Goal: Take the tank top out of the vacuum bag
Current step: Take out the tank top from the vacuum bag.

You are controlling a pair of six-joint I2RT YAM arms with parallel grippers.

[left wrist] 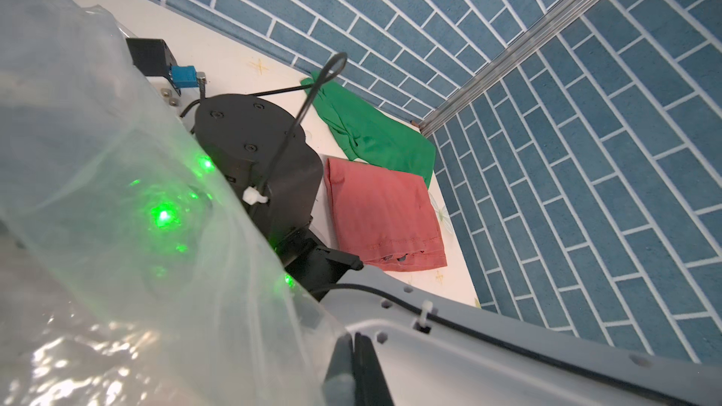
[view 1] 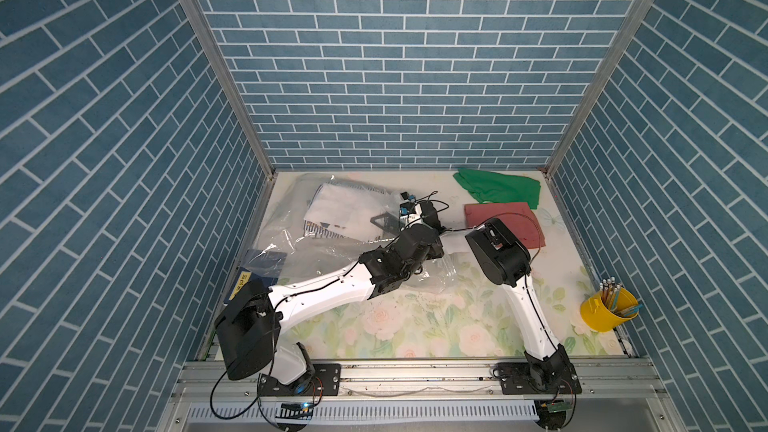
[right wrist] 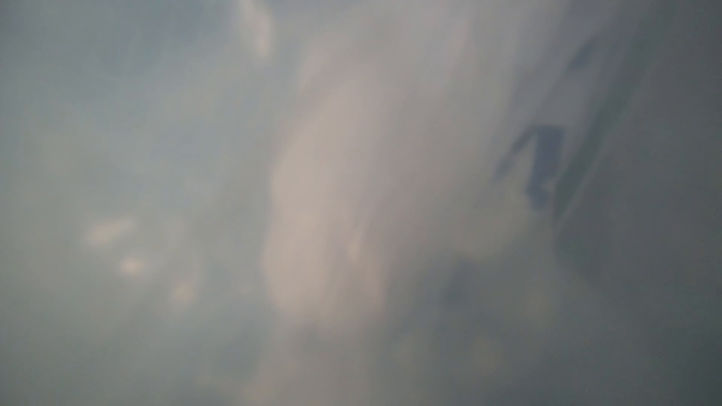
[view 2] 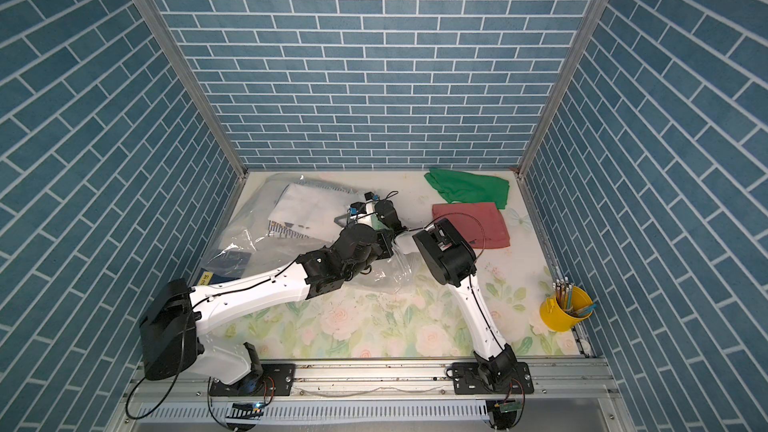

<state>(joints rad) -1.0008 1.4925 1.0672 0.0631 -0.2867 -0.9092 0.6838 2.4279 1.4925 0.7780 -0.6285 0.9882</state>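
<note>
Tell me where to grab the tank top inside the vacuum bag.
Best bet: pinch the tank top at its right-hand edge, nearest the right gripper, coming in from the right through the vacuum bag mouth that the left gripper holds up. It lies flat, so only an edge gives a lip.

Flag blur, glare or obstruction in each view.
Right wrist: heavy grey blur, only a pale patch, bright glints and a dark blue shape showing. Left wrist: vacuum bag fills much of the frame, out of focus, with green light flare and white glare; green cloth and red cloth sharp. Both top views: sharp, evenly lit.
</note>
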